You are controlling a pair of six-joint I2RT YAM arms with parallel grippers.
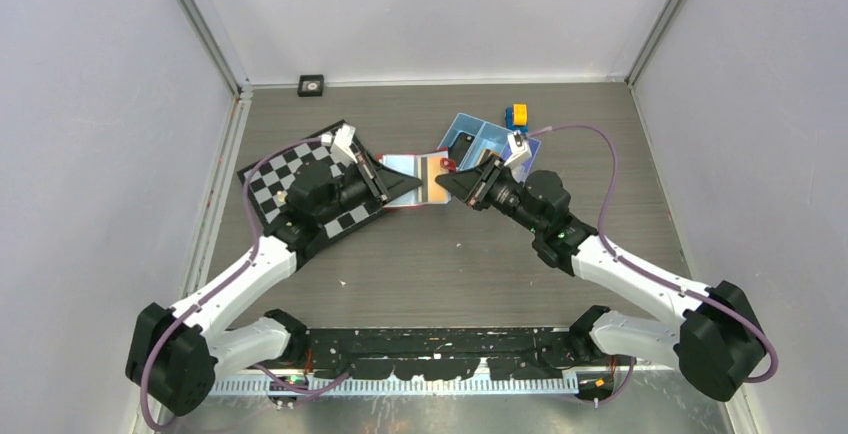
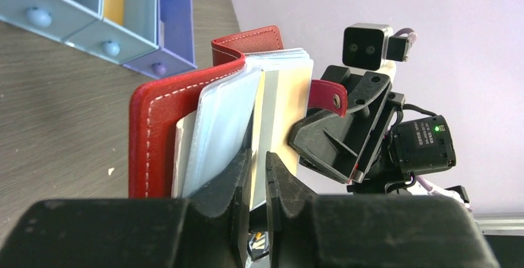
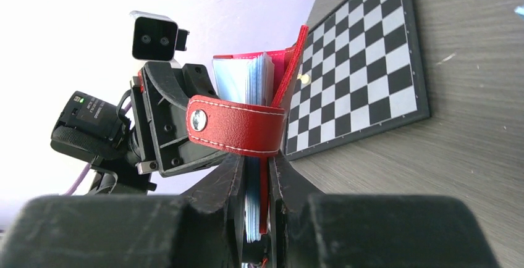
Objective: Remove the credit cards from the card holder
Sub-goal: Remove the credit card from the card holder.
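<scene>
The grey wooden tabletop [image 1: 440, 264] near the arms had lots of room. A blue plastic tray [image 1: 487, 137] stood close behind the right hand [image 1: 447, 182].

Seen from above and behind the arm bases, the top external camera takes in the whole table [image 1: 450, 264] from a distance. Each wrist camera rides close behind its own claw, looking out past the fingertips. The left gripper [image 2: 258, 160] camera faces the blue tray [image 2: 74, 30], and the right gripper [image 3: 254, 163] camera faces the checkered mat [image 3: 364, 64]. All three views share the red card holder [image 1: 405, 166], directly ahead of both claws. Each wrist view also catches the opposite claw beyond it.
</scene>
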